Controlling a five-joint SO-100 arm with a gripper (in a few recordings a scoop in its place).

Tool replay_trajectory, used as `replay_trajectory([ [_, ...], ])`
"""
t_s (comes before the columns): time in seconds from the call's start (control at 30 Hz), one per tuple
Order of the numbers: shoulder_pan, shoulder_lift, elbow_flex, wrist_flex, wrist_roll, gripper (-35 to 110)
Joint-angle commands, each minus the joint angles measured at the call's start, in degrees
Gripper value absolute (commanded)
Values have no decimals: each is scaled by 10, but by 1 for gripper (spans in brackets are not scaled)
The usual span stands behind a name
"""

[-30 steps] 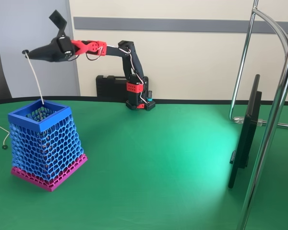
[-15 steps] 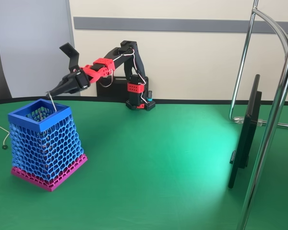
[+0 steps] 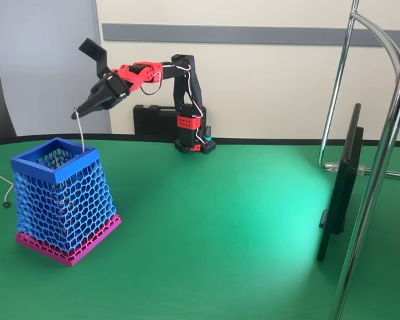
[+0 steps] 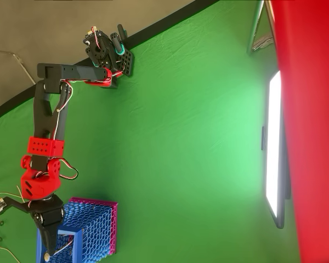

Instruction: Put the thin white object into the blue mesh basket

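Observation:
The blue mesh basket [image 3: 55,162] stands at the left of the green table, blue rim up and magenta band at the base. My black gripper [image 3: 77,114] hovers above its far rim, partly open at the top end of the thin white object [image 3: 81,132]. The strand hangs down from the fingertips, and its lower end passes inside the basket's opening. In the overhead view the gripper [image 4: 45,253] reaches over the basket [image 4: 93,223], and the white strand [image 4: 63,245] slants across the opening.
A black case [image 3: 153,120] sits behind the arm's base [image 3: 190,143]. A dark monitor [image 3: 340,187] and a chrome stand [image 3: 380,167] occupy the right side. A whitish cable with a dark end [image 3: 3,193] lies left of the basket.
The gripper dropped from high on the left almost to the basket's rim, then rose a little and shifted right. The strand stays at the fingertips, with its lower end in the basket.

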Motion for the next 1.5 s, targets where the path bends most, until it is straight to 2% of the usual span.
replay_trajectory([
  [0.0, -11, 45, -10, 2, 4, 18],
  [0.53, -18, 74, 80, -41, -20, 13],
  [0.9, -63, 159, 231, -84, 0, 11],
  [1.13, -105, 273, 389, -101, 54, 4],
  [1.47, -178, 425, 574, -101, 208, 1],
])
